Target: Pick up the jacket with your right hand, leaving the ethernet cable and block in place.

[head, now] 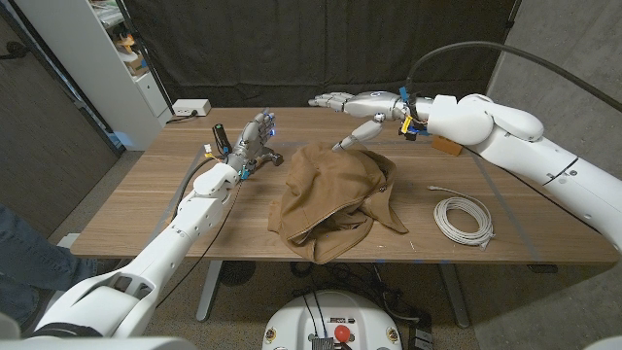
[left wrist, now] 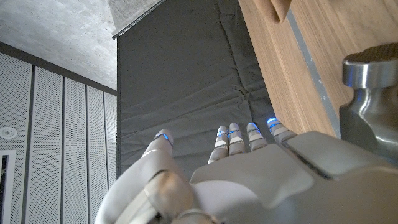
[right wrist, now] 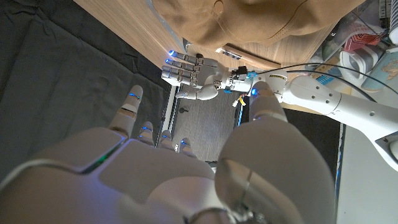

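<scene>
A brown jacket of soft, matte cloth lies crumpled in a rounded heap at the middle of the wooden counter, its folds deep and its collar edge curling toward the right. The counter's top is smooth, warm-toned wood with fine straight grain.

The right hand, metallic grey with pale segmented fingers, hangs above the far edge of the counter just beyond the jacket. Its fingers reach out to the left and are spread, the thumb angles down toward the cloth, and it holds nothing. In the right wrist view its fingers are likewise extended and apart.

The left hand hovers above the counter left of the jacket, fingers up and apart, empty.

A white ethernet cable lies wound in a flat, loose coil at the right, apart from the jacket. A small tan wooden block sits far right, partly hidden by the right forearm.
</scene>
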Action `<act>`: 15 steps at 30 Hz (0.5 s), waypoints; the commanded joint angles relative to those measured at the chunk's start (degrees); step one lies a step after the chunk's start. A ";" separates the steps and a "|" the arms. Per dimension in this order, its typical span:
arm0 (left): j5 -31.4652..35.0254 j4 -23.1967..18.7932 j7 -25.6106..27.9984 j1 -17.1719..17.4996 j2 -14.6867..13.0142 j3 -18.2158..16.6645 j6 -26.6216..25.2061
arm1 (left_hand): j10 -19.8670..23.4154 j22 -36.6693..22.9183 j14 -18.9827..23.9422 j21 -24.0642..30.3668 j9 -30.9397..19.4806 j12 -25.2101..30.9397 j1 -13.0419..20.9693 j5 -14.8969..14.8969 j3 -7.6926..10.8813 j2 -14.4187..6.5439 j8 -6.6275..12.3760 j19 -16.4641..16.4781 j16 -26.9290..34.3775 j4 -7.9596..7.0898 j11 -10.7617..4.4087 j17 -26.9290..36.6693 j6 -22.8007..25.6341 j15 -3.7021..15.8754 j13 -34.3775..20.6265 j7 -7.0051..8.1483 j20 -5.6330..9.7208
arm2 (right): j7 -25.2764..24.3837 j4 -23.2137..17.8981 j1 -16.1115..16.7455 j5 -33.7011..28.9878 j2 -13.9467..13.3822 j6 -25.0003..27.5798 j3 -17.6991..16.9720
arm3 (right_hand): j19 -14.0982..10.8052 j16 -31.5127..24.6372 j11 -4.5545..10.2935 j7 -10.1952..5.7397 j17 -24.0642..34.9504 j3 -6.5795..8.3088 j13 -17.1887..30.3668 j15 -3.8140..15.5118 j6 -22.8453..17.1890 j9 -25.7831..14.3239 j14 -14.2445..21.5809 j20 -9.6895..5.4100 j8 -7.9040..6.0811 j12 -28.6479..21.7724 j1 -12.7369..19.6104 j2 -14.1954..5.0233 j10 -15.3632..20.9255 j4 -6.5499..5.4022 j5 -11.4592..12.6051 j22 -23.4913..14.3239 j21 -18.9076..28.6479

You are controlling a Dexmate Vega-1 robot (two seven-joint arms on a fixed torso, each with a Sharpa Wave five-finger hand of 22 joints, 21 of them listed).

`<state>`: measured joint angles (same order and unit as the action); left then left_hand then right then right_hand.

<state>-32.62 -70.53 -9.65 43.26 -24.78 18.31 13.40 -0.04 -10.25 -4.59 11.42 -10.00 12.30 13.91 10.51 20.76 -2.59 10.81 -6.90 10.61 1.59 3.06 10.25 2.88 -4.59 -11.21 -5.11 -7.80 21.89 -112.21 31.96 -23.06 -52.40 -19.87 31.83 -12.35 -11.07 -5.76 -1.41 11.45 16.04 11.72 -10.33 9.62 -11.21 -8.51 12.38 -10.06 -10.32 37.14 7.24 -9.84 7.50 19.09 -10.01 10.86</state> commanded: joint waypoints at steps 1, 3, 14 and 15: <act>0.26 -1.66 1.24 0.58 -0.23 0.07 -1.15 | -0.17 -0.25 0.05 0.18 -0.26 -0.05 -0.13 0.04 0.21 -0.50 0.13 0.15 0.16 0.22 0.43 0.19 0.42 -0.35 -0.01 -0.12 -0.18 | 0.93 0.47 -0.95 -4.29 1.04 1.68 1.16 | -0.74 -0.44 -0.38 0.31 -0.02 -0.35 0.01 -0.12 3.22 -0.03 0.44 0.12 -0.51 -0.64 -0.02 0.59 -3.11 -0.06 0.41 -0.15 0.56; 0.23 -1.70 1.19 0.64 -0.26 0.11 -1.28 | -0.11 -0.25 0.04 0.19 -0.26 -0.03 -0.14 0.03 0.20 -0.50 0.12 0.17 0.16 0.23 0.48 0.19 0.42 -0.36 -0.01 -0.14 -0.20 | 1.20 0.52 -1.08 -4.57 1.14 2.01 1.29 | -0.85 -0.51 -0.35 0.30 -0.03 -0.41 0.00 -0.09 3.14 -0.03 0.58 0.12 -0.57 -0.68 -0.05 0.57 -3.08 -0.09 0.46 -0.16 0.59; 0.33 -2.38 1.44 1.17 -0.53 0.16 -1.61 | -0.02 -0.25 0.08 0.19 -0.27 -0.01 -0.19 0.03 0.16 -0.53 0.13 0.18 0.18 0.30 0.35 0.20 0.57 -0.41 -0.01 -0.17 -0.21 | 3.27 0.39 -1.68 -5.53 1.54 3.00 2.38 | -1.32 -0.59 -0.45 0.42 -0.05 -0.70 -0.01 -0.09 2.64 -0.03 0.70 0.12 -0.87 -0.91 -0.20 0.52 -2.73 -0.26 0.69 -0.18 0.70; 0.34 -2.48 1.47 1.22 -0.57 0.17 -1.67 | -0.02 -0.25 0.08 0.20 -0.27 -0.01 -0.19 0.03 0.16 -0.53 0.13 0.20 0.18 0.30 0.35 0.20 0.56 -0.40 -0.01 -0.16 -0.19 | 3.70 0.36 -1.80 -5.49 1.58 3.10 2.53 | -1.37 -0.60 -0.46 0.42 -0.05 -0.74 -0.01 -0.12 2.63 -0.03 0.71 0.12 -0.88 -0.92 -0.22 0.52 -2.73 -0.27 0.72 -0.18 0.71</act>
<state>-32.42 -72.26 -8.54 44.01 -25.12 18.40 12.09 -0.04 -10.25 -4.59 11.42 -10.00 12.30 13.91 10.51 20.77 -2.59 10.81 -6.90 10.61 1.59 3.06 10.25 2.87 -4.59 -11.21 -5.12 -7.80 23.57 -111.87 30.89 -27.28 -51.32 -17.82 33.26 -13.06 -11.47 -5.75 -1.42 11.46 15.34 11.73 -10.10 9.62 -11.21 -8.28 12.68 -10.64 -10.65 37.14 7.24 -9.83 7.26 19.51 -10.01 11.30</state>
